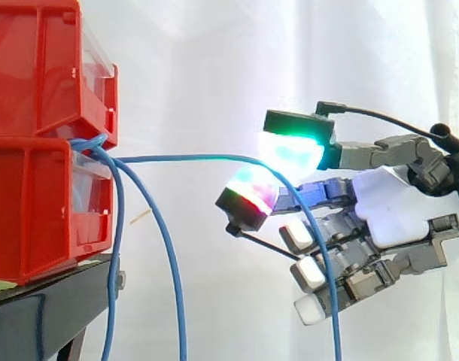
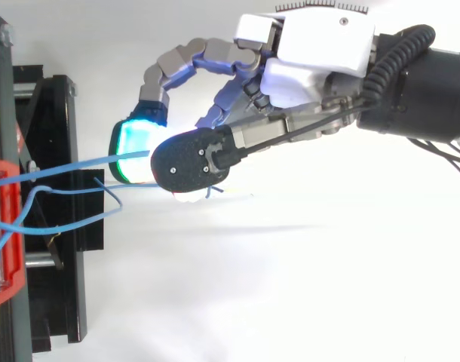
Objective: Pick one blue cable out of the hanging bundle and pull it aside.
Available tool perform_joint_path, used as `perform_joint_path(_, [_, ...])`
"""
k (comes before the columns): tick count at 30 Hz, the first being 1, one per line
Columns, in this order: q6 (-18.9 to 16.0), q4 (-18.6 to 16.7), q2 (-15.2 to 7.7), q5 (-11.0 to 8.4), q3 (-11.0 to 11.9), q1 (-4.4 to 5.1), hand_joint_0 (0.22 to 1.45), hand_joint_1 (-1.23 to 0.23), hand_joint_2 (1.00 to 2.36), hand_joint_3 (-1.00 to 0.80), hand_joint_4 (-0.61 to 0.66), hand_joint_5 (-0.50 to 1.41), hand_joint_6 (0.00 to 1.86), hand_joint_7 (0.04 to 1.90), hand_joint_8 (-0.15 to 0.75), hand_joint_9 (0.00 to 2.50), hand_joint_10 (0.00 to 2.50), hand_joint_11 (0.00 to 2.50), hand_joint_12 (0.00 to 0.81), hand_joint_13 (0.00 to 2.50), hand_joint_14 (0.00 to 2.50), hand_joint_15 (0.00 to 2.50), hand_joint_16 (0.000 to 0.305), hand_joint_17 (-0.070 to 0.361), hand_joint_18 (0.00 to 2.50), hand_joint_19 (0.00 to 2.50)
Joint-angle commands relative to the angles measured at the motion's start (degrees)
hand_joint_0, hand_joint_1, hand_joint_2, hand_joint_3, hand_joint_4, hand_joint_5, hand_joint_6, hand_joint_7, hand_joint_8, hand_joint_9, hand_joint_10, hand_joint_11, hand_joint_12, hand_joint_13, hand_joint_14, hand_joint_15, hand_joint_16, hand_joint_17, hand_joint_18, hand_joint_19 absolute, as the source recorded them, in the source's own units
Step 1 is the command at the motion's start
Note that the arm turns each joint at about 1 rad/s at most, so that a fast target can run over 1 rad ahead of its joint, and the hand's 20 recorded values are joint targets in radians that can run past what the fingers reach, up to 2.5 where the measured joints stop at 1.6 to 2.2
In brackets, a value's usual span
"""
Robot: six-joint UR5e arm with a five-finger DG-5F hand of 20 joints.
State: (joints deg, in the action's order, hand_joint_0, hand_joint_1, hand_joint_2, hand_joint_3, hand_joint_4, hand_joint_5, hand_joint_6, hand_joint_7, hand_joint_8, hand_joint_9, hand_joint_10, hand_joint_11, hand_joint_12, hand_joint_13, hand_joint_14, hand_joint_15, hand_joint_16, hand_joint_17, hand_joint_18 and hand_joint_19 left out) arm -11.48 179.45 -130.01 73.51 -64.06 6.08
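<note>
Hand (image 2: 320,45) up front, coming in from 3 o'clock, with two glowing pads (image 1: 290,150) pinched on one blue cable (image 1: 192,159). That cable runs level from the bins out to the pinch, then drops toward 6 o'clock. The pick looks done and the cable stands well apart; back at 9 o'clock the bundle (image 1: 119,226) hangs off the red bins (image 1: 34,113), so I'd say only more sideways pull is left.
</note>
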Motion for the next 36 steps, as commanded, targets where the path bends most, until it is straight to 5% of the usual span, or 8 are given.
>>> perform_joint_path(1, [1.38, 0.64, 0.02, 0.14, -0.02, -0.02, 0.58, -0.75, 1.01, -0.15, -0.24, -0.04, 0.88, 0.95, 0.25, 1.12, 0.02, 0.5, 0.368, 0.97, 0.02, 0.55, 0.059, 0.133, 0.7, 0.43])
perform_joint_path(13, [2.69, 2.05, 0.02, -0.12, -0.02, -0.55, 0.58, -0.78, 1.03, -0.14, -0.24, -0.03, 0.87, 0.98, 0.256, 1.13, 0.01, 0.47, 0.386, 0.96, 0.02, 0.55, 0.063, 0.141, 0.68, 0.41])
perform_joint_path(36, [3.13, 2.13, 0.02, -0.12, -0.89, -0.02, 0.58, -0.77, 1.08, -0.17, -0.24, -0.03, 0.87, 0.97, 0.253, 1.12, 0.01, 0.47, 0.384, 0.94, 0.02, 0.54, 0.063, 0.141, 0.65, 0.4])
